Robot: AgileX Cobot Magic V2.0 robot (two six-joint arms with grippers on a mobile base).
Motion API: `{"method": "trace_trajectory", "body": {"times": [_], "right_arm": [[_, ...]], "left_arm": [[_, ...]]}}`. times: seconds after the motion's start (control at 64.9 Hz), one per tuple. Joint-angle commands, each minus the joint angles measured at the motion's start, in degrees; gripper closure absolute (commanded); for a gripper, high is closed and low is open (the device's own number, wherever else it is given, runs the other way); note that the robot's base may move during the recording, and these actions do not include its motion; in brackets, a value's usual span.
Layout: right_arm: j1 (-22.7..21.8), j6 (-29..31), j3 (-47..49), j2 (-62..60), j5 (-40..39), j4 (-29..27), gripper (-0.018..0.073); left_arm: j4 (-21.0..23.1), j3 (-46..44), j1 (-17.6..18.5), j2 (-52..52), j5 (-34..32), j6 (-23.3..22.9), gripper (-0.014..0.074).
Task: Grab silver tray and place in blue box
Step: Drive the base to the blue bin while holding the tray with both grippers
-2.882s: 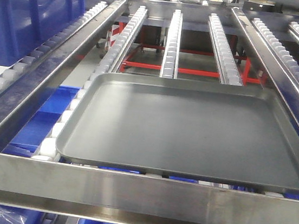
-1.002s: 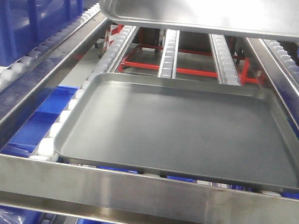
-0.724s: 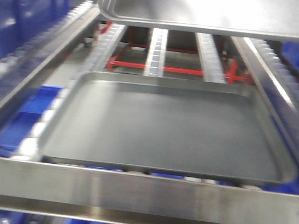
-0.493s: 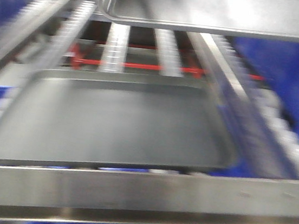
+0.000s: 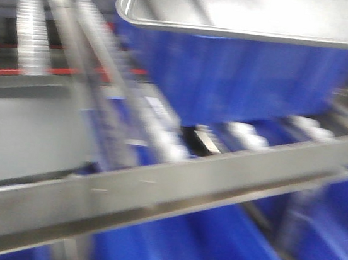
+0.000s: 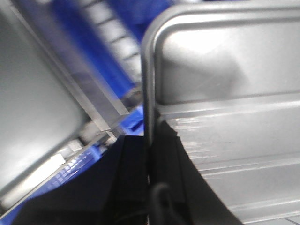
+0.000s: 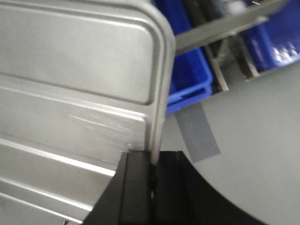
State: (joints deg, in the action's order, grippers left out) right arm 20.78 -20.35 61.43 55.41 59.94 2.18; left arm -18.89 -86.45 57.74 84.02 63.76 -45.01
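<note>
The silver tray [image 5: 252, 13] hangs high across the top of the front view, level, seen from below its rim. It fills the right half of the left wrist view [image 6: 225, 117], where my left gripper [image 6: 149, 154] is shut on its left rim. In the right wrist view the silver tray [image 7: 75, 93] shows its raised ridges, and my right gripper [image 7: 152, 161] is shut on its right rim. The blue box [image 5: 237, 81] stands on the roller rack just beneath and behind the tray. No gripper shows in the front view, which is blurred.
A plain matte grey tray [image 5: 21, 130] lies on the rollers at the left. A steel front rail [image 5: 166, 192] slants across the front view, with blue bins [image 5: 209, 255] under it. Another blue bin [image 7: 187, 79] and taped grey floor [image 7: 243, 140] lie below the right rim.
The silver tray came into the top of the front view and stays held there. The view has swung right: the grey tray slid off to the left and the blue box came in.
</note>
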Motion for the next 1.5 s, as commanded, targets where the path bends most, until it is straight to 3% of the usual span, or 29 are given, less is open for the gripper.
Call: {"method": "trace_trajectory", "body": {"times": [0.0, 1.48], "right_arm": [[-0.49, 0.81, 1.80, -0.69, -2.85, 2.69, 0.0503], [-0.49, 0.81, 1.80, -0.69, -2.79, 2.69, 0.0503]], "left_arm": [[-3.17, -1.76, -0.07, -1.83, 0.10, 0.66, 0.0693], [-3.06, -1.76, -0.07, -1.83, 0.10, 0.66, 0.0693]]}}
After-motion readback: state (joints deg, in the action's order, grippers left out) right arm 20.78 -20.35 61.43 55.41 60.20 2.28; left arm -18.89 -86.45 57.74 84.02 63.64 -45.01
